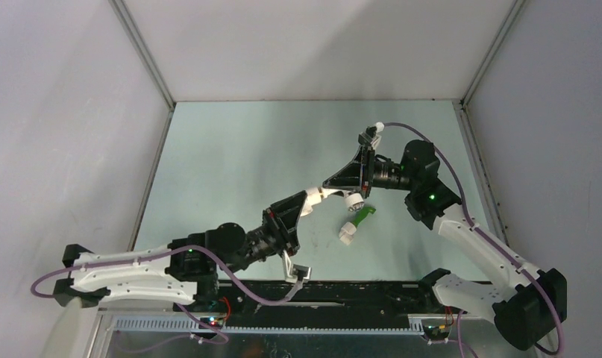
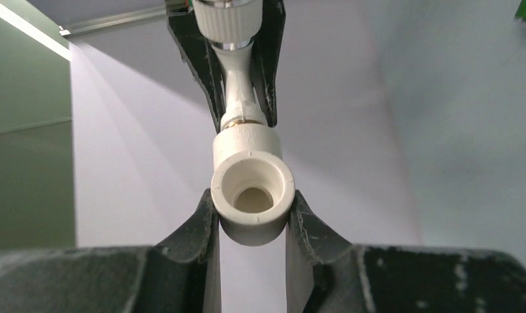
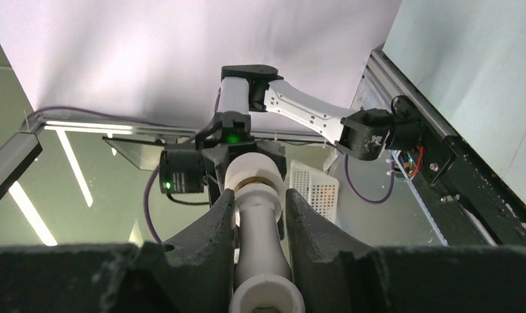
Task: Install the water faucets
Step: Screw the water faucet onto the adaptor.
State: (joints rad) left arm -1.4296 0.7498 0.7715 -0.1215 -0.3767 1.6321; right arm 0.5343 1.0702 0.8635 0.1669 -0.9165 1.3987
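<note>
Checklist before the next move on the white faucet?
1. Left gripper shut on white fitting: ok.
2. Right gripper shut on white faucet: ok.
3. Faucet in line with fitting: ok.
4. Joint fully seated: cannot tell; brass ring shows between them.
5. Green faucet lying on table, apart from both grippers: ok.

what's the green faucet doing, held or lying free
Lying free: the green faucet rests on the table, nothing gripping it.

Smooth matt plastic: the fitting [image 2: 252, 163] and white faucet [image 2: 236, 75] (collar [image 2: 237, 45] glossy metal).
</note>
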